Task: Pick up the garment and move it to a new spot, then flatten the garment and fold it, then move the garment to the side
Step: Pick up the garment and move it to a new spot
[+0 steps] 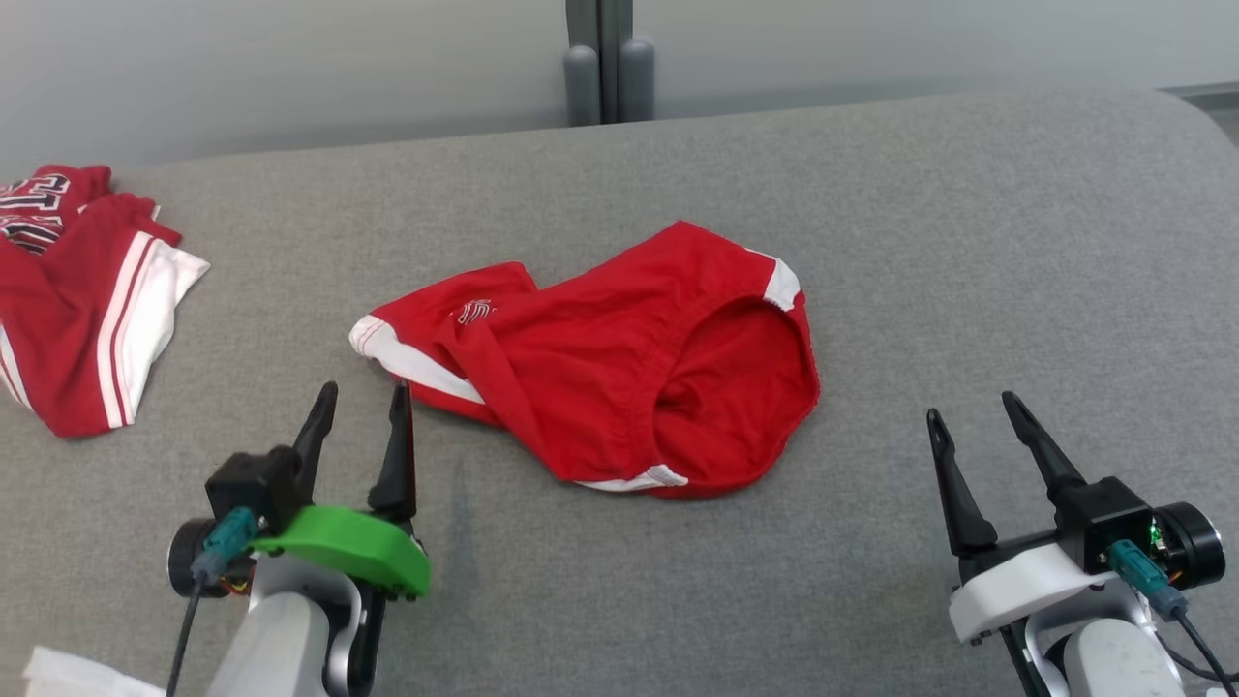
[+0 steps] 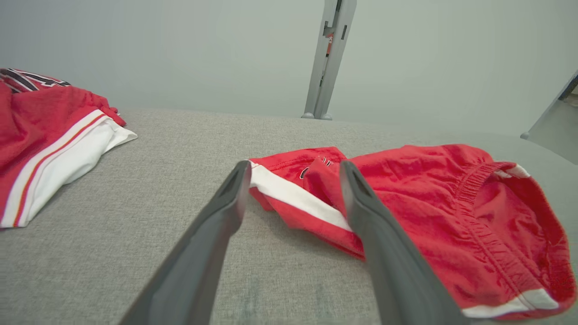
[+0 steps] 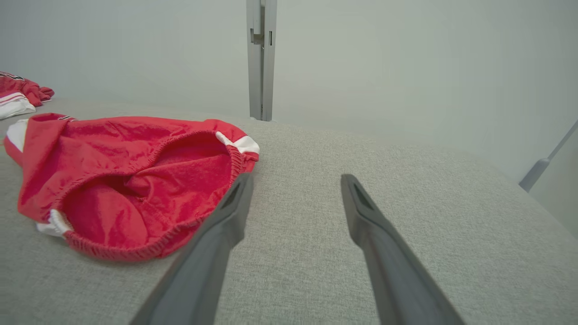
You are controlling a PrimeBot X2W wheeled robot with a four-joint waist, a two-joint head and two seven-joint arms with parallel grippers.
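Left claw and right claw stand spread, empty, near red garment; its white logo illegible.

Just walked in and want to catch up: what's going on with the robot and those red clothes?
A two-armed robot is working on red shorts, which lie crumpled with the waistband gaping in the middle of a grey padded surface. Nothing is held: the left pincer stands open close to the shorts' white-trimmed leg end, and the right pincer stands open over bare surface to their right. The shorts are not yet flattened or folded. Another red and white garment lies at the far left.
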